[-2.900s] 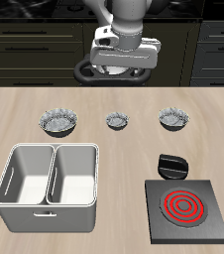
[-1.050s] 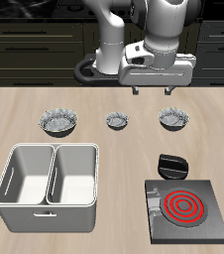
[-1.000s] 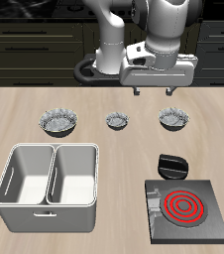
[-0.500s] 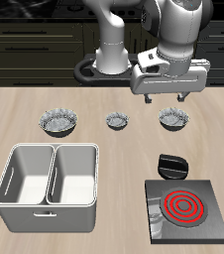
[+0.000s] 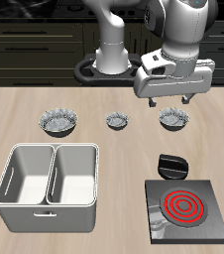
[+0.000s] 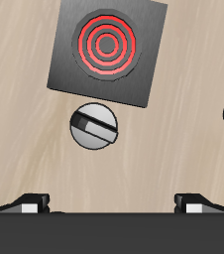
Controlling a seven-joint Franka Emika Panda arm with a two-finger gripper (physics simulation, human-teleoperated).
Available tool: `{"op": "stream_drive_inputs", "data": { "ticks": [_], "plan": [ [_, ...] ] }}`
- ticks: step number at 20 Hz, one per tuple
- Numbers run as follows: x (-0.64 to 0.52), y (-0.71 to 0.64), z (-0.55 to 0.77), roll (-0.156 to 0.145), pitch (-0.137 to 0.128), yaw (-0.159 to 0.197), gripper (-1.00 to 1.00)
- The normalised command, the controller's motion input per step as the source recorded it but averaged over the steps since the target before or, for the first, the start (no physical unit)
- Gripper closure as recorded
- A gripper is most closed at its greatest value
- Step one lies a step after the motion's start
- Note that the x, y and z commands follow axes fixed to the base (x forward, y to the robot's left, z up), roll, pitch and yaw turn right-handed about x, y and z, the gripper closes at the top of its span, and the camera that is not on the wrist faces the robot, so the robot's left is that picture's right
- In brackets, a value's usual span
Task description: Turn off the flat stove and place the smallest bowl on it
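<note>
The flat stove [image 5: 186, 208] is a black slab near the table's front edge, and its burner rings glow red. A round knob [image 5: 158, 226] sits just behind it. The stove also shows in the wrist view [image 6: 106, 52], rings red. The smallest bowl [image 5: 117, 121] stands in the middle of a row of three fluted silvery bowls, farther back. My gripper [image 5: 171, 100] hangs open and empty, high above the table and near the end bowl [image 5: 173, 120] on the stove's side. Its fingertips [image 6: 30, 203] show wide apart in the wrist view.
A small grey round disc with a black bar on top [image 5: 170, 166] stands just behind the stove and also shows in the wrist view [image 6: 94, 127]. The grey double-compartment bin [image 5: 49, 175] stands beside the stove. The largest bowl [image 5: 58, 121] is behind the bin.
My gripper has swung from above the table's back middle toward the stove's side and come lower and forward. It stays open. The stove rings stay red.
</note>
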Motion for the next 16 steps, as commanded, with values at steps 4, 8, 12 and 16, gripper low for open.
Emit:
{"op": "stream_drive_inputs", "data": {
  "ticks": [4,8,12,16],
  "plan": [
    [0.30,0.00,0.04,0.050,0.003,0.073,-1.00],
    [0.29,-0.10,0.02,0.020,0.010,0.069,-1.00],
    [0.11,-0.06,0.03,0.004,-0.015,0.046,-1.00],
    [0.05,0.09,-0.08,0.025,0.004,0.130,-1.00]
  ]
}}
